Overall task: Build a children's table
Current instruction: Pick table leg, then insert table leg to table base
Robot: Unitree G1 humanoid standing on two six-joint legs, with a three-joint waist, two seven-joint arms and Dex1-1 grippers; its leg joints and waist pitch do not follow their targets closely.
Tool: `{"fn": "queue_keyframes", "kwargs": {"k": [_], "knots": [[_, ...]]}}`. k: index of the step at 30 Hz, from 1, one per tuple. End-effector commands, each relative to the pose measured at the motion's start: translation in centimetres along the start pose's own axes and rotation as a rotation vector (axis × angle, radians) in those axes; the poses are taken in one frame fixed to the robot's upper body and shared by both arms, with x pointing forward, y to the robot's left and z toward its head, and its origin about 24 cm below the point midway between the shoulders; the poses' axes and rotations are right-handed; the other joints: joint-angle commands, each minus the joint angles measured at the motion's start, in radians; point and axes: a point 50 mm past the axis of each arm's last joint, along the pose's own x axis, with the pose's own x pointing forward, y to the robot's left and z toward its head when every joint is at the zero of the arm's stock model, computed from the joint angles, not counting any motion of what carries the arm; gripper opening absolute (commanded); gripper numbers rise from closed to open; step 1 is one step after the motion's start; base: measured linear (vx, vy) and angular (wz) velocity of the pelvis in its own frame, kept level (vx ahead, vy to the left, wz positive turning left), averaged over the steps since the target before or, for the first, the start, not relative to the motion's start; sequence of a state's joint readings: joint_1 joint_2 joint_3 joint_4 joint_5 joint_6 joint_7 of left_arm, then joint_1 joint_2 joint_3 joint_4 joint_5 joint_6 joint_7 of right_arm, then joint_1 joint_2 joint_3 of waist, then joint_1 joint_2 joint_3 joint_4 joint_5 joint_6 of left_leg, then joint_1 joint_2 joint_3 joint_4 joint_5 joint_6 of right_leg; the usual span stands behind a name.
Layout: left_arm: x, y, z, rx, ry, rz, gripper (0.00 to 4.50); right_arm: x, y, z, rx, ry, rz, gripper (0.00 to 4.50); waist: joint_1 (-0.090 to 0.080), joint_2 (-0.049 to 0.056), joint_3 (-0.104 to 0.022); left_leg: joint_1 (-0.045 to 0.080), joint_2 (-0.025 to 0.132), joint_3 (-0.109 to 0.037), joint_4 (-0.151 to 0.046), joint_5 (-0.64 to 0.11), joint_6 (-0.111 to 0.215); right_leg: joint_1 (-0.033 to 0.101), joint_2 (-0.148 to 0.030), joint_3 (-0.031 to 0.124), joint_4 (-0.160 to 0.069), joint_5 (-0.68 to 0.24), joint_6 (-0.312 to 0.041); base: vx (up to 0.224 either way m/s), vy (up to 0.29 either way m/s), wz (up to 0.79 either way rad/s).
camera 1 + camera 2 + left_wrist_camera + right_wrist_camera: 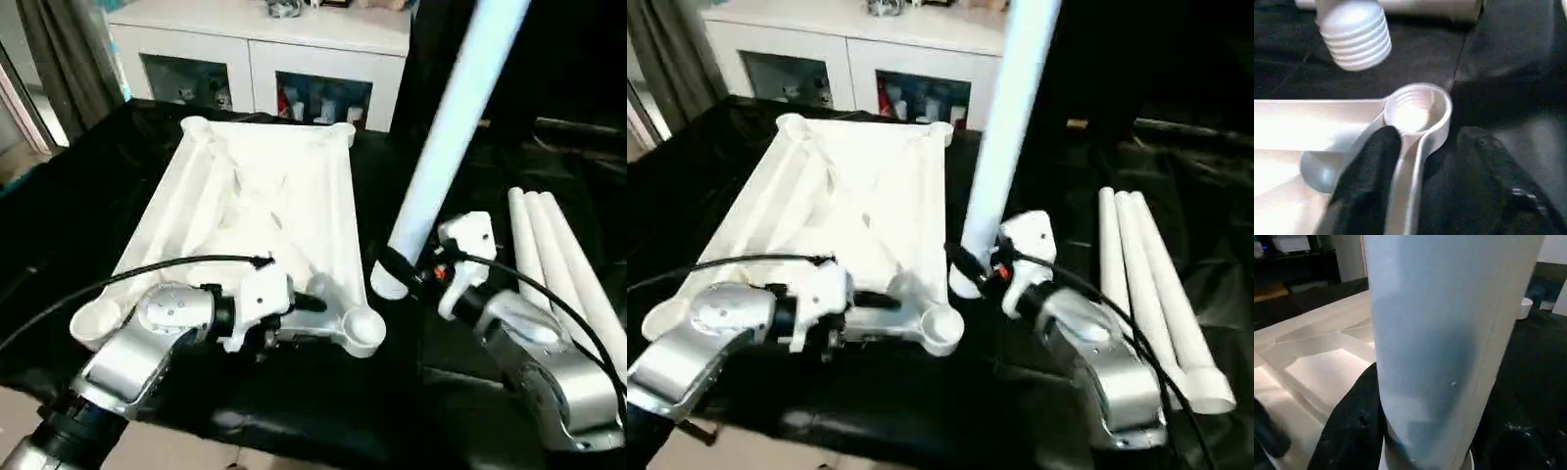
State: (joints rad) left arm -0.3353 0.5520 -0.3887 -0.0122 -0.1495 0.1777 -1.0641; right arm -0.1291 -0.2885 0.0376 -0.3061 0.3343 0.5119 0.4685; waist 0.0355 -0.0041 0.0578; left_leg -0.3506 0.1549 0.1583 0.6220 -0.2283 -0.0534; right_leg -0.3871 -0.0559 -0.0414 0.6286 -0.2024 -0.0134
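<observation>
- Children's table, head views: table top point(265, 196) lies underside up on the black cloth point(59, 225), ribs and round corner sockets showing. Right gripper point(404, 269) is closed around one leg point(446, 127) near its lower end, the tube rising steeply. Three spare legs point(563, 264) lie side by side on the cloth beyond the right arm. Left gripper point(312, 304) sits at the near edge of the top, just beside the near corner socket point(362, 328).
- Left wrist view: one black finger point(1369, 171) rests inside the rim and the other outside it, straddling the wall; whether they pinch it, I cannot tell. Socket point(1418, 112) lies just past the fingertips; the leg's threaded end point(1354, 34) hangs further beyond, offset from the opening.
- Right wrist view: leg point(1449, 333) stands between the fingers, held firm.
- Risks, as judged: offset threads may cross-thread or strike the rim; the tilted leg may jam; the top may slide on the cloth if not steadied.
- Room: white glass-door cabinet point(260, 73) behind, curtain point(59, 49) at its side.
</observation>
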Motion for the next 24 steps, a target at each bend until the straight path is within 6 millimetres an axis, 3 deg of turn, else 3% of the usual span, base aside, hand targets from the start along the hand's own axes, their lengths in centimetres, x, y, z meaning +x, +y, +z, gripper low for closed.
{"fn": "queue_keyframes", "kwargs": {"k": [1, 2, 3, 5, 8, 10, 17, 24], "knots": [[-0.1, 0.3, -0.2, 0.023, 0.042, -0.002, 2.25, -0.3, 0.1, 0.6, -0.005, -0.018, 0.009, 1.89, 0.003, 0.01, -0.063, -0.005, 0.059, -0.019, -0.082, -0.073, 0.006, 0.051, -0.08, 0.056, -0.066, -0.044, -0.21, 0.0, 0.0, 0.0], [-0.1, 0.6, -0.3, 0.032, 0.053, -0.003, 2.03, -0.3, 0.1, 0.6, -0.012, -0.015, 0.002, 1.89, 0.004, 0.018, -0.063, -0.002, 0.059, -0.02, -0.081, -0.076, 0.005, 0.05, -0.081, 0.056, -0.066, -0.049, -0.214, 0.0, 0.0, 0.0], [-0.1, 0.9, -0.4, 0.021, 0.056, -0.006, 1.84, -0.4, 0.1, 0.6, -0.018, -0.014, -0.003, 1.89, 0.001, 0.018, -0.062, -0.003, 0.06, -0.019, -0.082, -0.091, 0.001, 0.051, -0.08, 0.055, -0.069, -0.07, -0.218, 0.0, 0.0, 0.0], [-0.1, 1.0, -0.6, 0.01, 0.059, -0.013, 1.88, -0.5, 0.2, 0.6, -0.017, -0.015, -0.007, 1.89, 0.001, 0.019, -0.059, -0.003, 0.061, -0.02, -0.085, -0.12, -0.007, 0.052, -0.082, 0.055, -0.073, -0.125, -0.217, 0.0, 0.0, 0.0], [-0.4, 0.9, -0.9, -0.002, 0.084, -0.052, 1.43, -0.6, 0.2, 0.6, -0.01, -0.016, -0.011, 1.89, 0.0, 0.02, -0.057, 0.0, 0.063, -0.02, -0.087, -0.152, -0.011, 0.048, -0.083, 0.056, -0.08, -0.193, -0.205, 0.0, 0.0, 0.0], [-0.6, 0.7, -1.0, -0.013, 0.086, -0.07, 1.42, -0.6, 0.3, 0.7, -0.01, -0.014, -0.009, 1.89, -0.001, 0.023, -0.055, 0.0, 0.063, -0.021, -0.09, -0.168, -0.015, 0.046, -0.082, 0.056, -0.081, -0.223, -0.198, 0.0, 0.0, 0.0], [-0.1, 0.9, -1.8, 0.001, 0.106, -0.045, 0.87, -0.6, 0.6, 0.7, -0.016, -0.003, 0.003, 1.89, -0.002, 0.024, -0.056, -0.001, 0.063, -0.02, -0.089, -0.16, -0.016, 0.046, -0.08, 0.056, -0.08, -0.183, -0.204, 0.0, 0.0, 0.0], [0.1, 1.4, -2.4, 0.015, 0.131, -0.036, 0.33, -0.6, 0.6, 0.8, -0.022, 0.004, 0.007, 1.89, -0.002, 0.024, -0.056, 0.0, 0.065, -0.021, -0.09, -0.168, -0.017, 0.047, -0.084, 0.057, -0.082, -0.2, -0.201, 0.0, 0.0, 0.0]]}}
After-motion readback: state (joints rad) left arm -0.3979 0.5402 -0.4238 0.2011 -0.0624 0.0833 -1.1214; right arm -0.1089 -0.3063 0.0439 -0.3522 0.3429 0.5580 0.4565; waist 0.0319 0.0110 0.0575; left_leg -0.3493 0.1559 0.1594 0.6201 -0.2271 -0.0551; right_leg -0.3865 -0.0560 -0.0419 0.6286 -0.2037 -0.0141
